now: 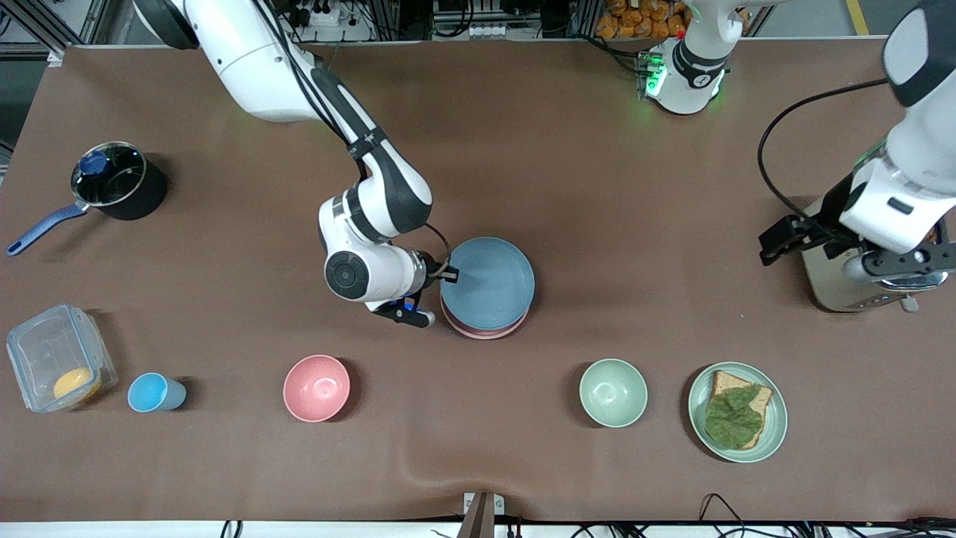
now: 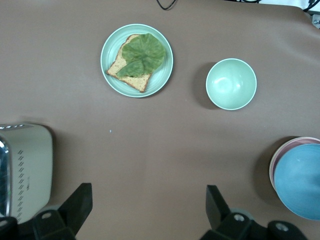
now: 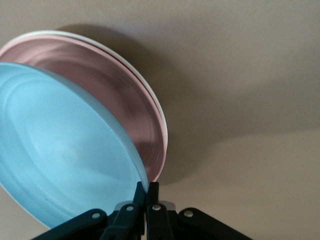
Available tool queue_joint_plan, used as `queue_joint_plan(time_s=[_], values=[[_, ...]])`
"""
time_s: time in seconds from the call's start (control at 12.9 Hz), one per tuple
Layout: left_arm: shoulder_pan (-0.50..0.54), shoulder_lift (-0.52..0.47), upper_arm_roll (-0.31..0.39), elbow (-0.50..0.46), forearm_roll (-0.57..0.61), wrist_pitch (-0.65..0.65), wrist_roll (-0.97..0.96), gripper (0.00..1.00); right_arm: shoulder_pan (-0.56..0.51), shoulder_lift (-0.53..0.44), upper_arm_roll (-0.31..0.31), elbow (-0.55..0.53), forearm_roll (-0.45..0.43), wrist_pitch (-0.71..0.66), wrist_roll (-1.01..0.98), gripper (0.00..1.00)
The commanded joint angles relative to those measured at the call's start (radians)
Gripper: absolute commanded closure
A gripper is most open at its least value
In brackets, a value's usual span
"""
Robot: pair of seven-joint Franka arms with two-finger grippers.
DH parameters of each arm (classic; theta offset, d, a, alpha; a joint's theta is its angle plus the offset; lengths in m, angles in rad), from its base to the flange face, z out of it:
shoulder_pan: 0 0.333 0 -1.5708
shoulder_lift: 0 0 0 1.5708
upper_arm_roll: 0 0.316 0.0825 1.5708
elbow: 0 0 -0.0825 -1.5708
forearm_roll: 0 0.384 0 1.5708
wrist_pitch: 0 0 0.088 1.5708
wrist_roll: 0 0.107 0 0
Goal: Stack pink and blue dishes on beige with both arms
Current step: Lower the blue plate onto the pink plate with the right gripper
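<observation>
The light blue plate (image 1: 489, 280) (image 3: 60, 145) lies tilted on top of the pale pink plate (image 1: 478, 331) (image 3: 125, 90) at the middle of the table. Under the pink plate only the rim of the beige plate (image 3: 50, 33) shows. My right gripper (image 1: 448, 275) (image 3: 146, 187) is shut on the blue plate's rim, at the side toward the right arm's end of the table, and holds that edge a little raised. My left gripper (image 1: 773, 246) (image 2: 150, 192) hangs open and empty beside the toaster (image 1: 859, 291); the left arm is moving. The stack's edge, the blue plate (image 2: 302, 180), shows in the left wrist view.
A pale green plate (image 1: 738, 411) with toast and lettuce and a green bowl (image 1: 613, 392) stand nearer the front camera. So do a pink bowl (image 1: 317, 388), a blue cup (image 1: 153, 392) and a clear container (image 1: 60, 357). A saucepan (image 1: 116, 179) sits toward the right arm's end.
</observation>
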Motion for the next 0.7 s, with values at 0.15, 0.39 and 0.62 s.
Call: queue_joint_plan(time_s=[0.15, 0.39, 0.62], values=[[-0.005, -0.004, -0.004, 0.03, 0.024, -0.055, 0.015, 0.0, 0.011, 0.024, -0.012, 0.016, 0.021, 0.003, 0.009, 1.0], [-0.008, -0.005, 0.017, 0.029, 0.021, -0.069, 0.056, 0.0, 0.003, 0.031, -0.012, 0.016, 0.021, 0.015, 0.008, 0.45], [-0.008, 0.001, 0.025, 0.029, 0.014, -0.062, 0.066, 0.0, 0.0, 0.03, -0.012, 0.018, 0.021, 0.05, 0.007, 0.0]])
